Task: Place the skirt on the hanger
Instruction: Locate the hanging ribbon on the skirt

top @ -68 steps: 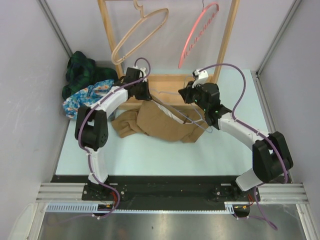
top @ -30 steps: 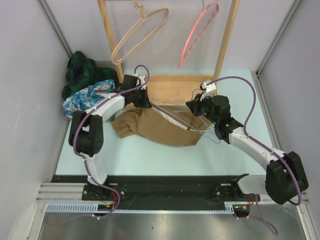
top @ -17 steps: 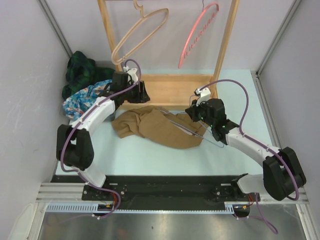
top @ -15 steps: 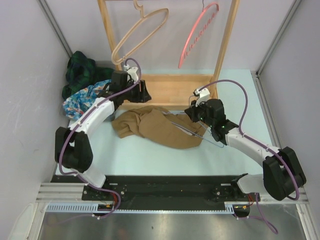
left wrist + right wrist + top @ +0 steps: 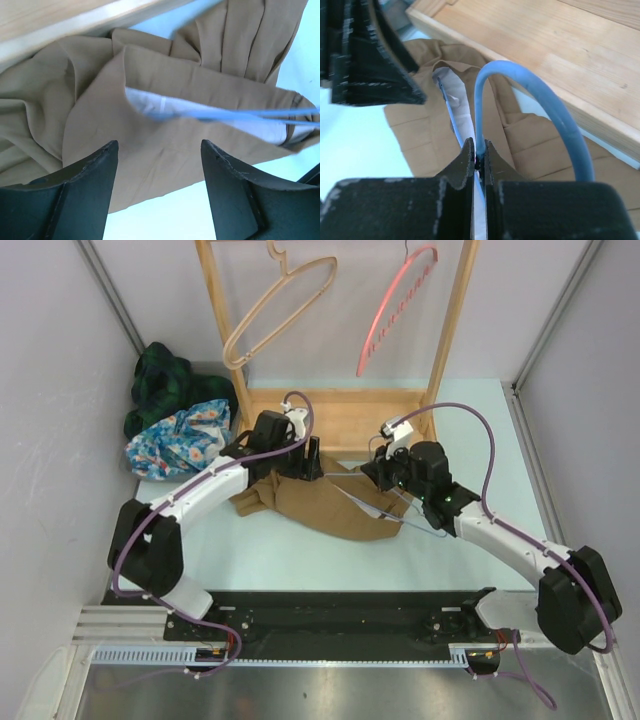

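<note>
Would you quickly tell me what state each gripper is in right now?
The left gripper is open and empty, above the skirt.
The right gripper is shut on the blue hanger.

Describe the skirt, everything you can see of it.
The skirt is tan, woven-looking fabric. It lies crumpled and partly folded on the pale blue table, with its far edge by the wooden rack base. Pleats run down one end. The waist gapes, showing a white lining, and the wire of the blue hanger passes into that opening. The left gripper hovers over the skirt, jaws open, holding nothing. The right gripper is shut on the hanger's hook.
</note>
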{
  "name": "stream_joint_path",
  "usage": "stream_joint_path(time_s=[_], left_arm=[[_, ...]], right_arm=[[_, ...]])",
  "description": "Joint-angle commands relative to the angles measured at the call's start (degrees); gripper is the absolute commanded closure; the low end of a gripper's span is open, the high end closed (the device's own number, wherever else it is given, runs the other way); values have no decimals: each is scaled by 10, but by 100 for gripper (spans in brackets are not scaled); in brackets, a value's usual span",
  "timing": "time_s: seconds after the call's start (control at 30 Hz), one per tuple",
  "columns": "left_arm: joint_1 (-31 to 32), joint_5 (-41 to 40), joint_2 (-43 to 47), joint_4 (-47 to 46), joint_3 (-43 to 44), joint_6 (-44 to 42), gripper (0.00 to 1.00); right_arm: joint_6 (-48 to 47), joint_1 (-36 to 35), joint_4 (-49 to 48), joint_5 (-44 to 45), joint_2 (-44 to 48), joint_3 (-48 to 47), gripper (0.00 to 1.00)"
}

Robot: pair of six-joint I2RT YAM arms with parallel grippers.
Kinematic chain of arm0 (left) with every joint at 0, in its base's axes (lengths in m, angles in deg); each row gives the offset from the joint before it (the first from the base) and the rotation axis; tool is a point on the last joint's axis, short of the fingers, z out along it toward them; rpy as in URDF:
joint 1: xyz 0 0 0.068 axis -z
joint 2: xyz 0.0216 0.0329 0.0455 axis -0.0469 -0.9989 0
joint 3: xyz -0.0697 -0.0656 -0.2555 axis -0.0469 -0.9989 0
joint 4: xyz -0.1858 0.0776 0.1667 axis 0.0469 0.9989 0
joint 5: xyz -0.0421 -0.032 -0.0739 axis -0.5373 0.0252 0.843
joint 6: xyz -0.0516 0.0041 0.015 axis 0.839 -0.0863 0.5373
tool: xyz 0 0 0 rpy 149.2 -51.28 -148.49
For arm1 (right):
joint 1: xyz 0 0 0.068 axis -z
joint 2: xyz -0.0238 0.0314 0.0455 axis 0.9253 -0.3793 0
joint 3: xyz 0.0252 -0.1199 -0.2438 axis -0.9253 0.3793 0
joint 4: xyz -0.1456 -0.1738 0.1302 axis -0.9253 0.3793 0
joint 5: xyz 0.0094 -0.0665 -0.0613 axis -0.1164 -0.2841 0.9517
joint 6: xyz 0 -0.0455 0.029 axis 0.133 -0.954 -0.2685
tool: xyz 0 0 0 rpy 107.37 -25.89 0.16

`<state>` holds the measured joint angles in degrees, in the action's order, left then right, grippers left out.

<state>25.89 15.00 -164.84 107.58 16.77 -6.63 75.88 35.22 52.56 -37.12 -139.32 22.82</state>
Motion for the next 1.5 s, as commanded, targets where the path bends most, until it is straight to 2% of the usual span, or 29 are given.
stream_joint_path(time_s=[0.0, 0.17, 0.43, 0.5, 0.6, 0.67, 0.7, 1.03, 1.33, 1.47], left_arm=[[4, -34, 38, -20, -4, 10, 28], [15, -90, 45, -14, -11, 35, 29], [19, -73, 57, -5, -61, 53, 57], [22, -71, 60, -4, -64, 55, 58], [24, -78, 68, 1, -69, 54, 66], [24, -82, 77, 10, -75, 51, 83], [24, -85, 81, 14, -78, 50, 100], [35, -112, 150, 45, -167, 52, 100], [60, -122, 157, 57, -213, 76, 100], [60, -164, 159, 66, -213, 79, 100]], right_arm=[[-3, -20, 25, -32, 31, -24, 100], [1, -35, 35, -18, 44, -16, 100], [10, -58, 42, 5, 71, 0, 100], [10, -61, 49, 7, 76, 3, 100], [10, -69, 58, 14, 86, 8, 100], [7, -78, 66, 26, 91, 12, 100], [7, -80, 70, 32, 94, 14, 100], [19, -93, 79, 129, 178, 70, 100], [30, -107, 69, 121, 166, 72, 100], [29, -118, 69, 114, 154, 67, 100]])
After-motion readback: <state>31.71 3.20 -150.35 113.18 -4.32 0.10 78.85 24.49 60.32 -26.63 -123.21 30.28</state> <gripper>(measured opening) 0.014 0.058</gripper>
